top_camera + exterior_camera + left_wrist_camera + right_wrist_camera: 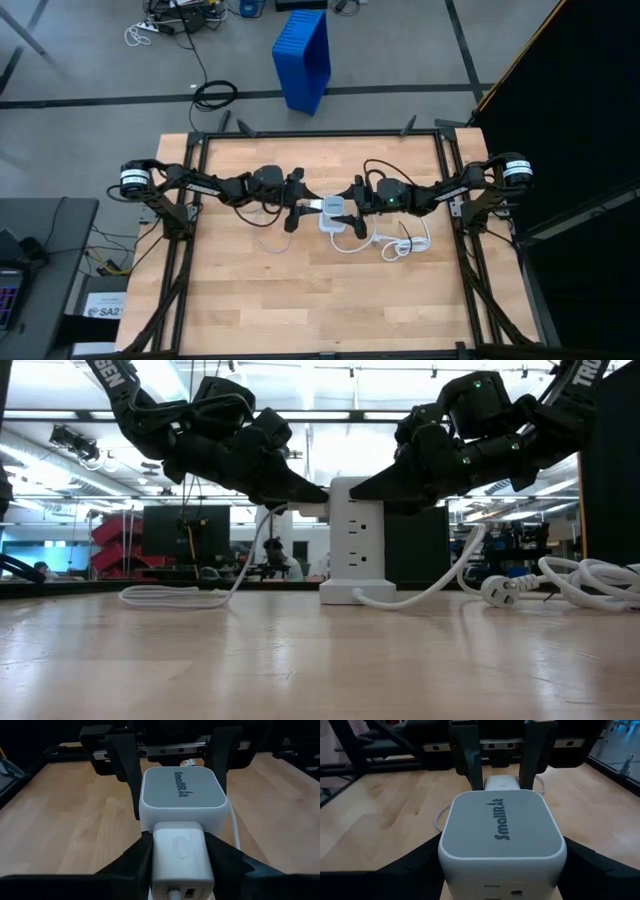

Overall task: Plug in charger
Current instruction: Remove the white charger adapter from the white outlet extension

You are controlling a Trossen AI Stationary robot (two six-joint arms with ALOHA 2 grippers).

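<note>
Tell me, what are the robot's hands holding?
Left hand pinches the charger by its sides; right hand grips the outlet cube by its sides.

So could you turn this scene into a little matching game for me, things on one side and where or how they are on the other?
Things:
1. charger
2. power cube
3. left gripper
4. blue crate

States:
A. stands upright on the table, between both grippers
B. on the floor beyond the table
C. held against one side of the cube
D. jaws closed on the charger

Pairs: 1-C, 2-A, 3-D, 4-B
</note>
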